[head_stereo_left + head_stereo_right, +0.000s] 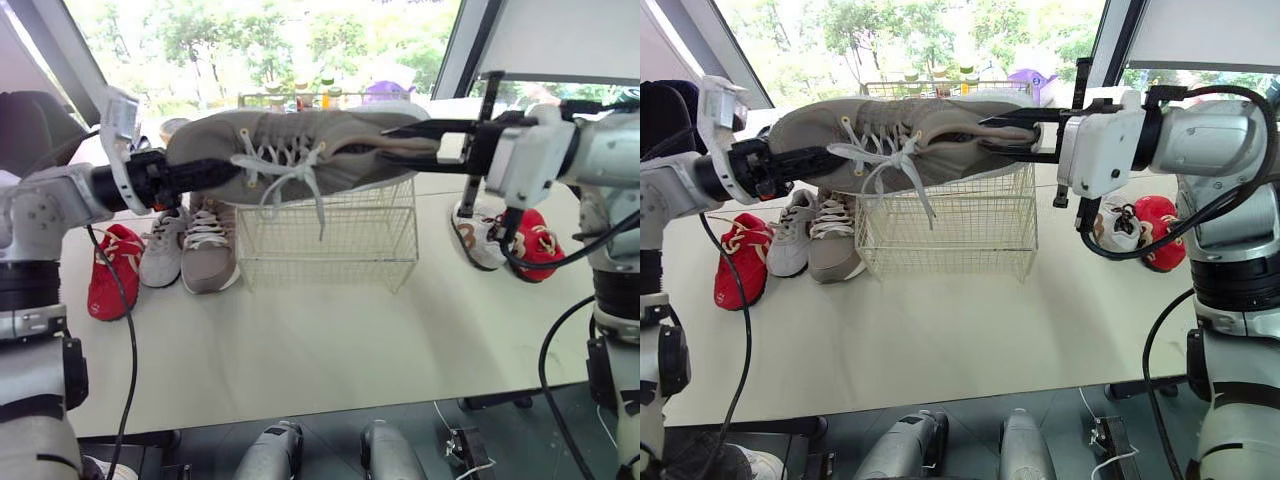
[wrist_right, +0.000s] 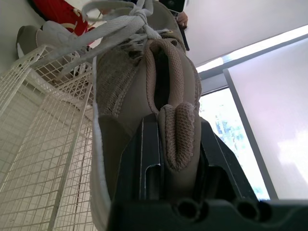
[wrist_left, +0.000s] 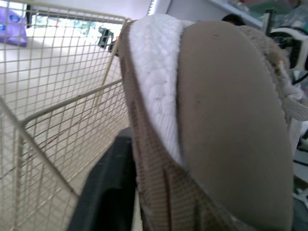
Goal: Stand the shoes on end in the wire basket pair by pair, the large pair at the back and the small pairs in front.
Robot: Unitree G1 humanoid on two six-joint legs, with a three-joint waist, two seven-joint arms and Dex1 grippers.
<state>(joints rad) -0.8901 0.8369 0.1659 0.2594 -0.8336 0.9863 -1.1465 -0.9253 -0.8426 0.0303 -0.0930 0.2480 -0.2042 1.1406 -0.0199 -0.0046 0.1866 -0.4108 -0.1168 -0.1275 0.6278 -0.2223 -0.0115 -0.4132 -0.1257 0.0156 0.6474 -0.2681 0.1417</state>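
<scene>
The grey shoe [image 1: 300, 150] is held level over the wire basket [image 1: 330, 240] at the desk's [image 1: 330, 340] far edge, left pincer closing on the toe, heel collar clamped by the right pincer [image 1: 395, 145].

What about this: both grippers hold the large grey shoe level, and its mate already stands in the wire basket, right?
Not quite. The wire basket holds no shoe; the left eye view shows the matching grey shoe resting on the table to the basket's left. Only the right gripper holds the large grey shoe level; the left gripper is still closing on it.
</scene>
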